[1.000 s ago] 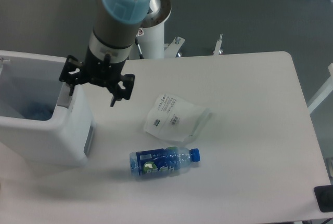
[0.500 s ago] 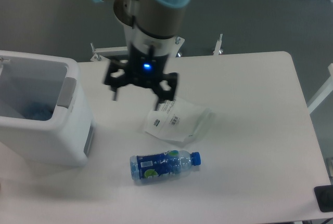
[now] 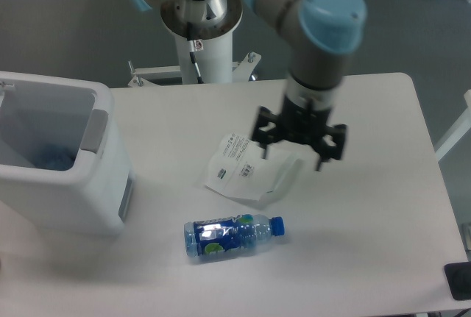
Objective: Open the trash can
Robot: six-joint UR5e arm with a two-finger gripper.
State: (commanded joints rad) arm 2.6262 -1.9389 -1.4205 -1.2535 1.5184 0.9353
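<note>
The trash can (image 3: 66, 192) is a large white boxy bin at the left edge of the table. Its top stands open and I see into it, with something blue at the bottom. A grey tab (image 3: 93, 130) shows on its right rim. My gripper (image 3: 292, 154) hangs over the middle of the table, far right of the bin, above the right end of a white pouch. Its two black fingers (image 3: 263, 148) are spread apart and hold nothing.
A white paper pouch (image 3: 246, 171) with a printed label lies mid-table. A blue plastic bottle (image 3: 232, 233) with a blue cap lies on its side in front of it. The arm's white pedestal (image 3: 202, 45) stands behind the table's far edge.
My gripper has swung right across the table, from the bin's right rim to over the pouch. The bin, pouch and bottle stay where they were.
</note>
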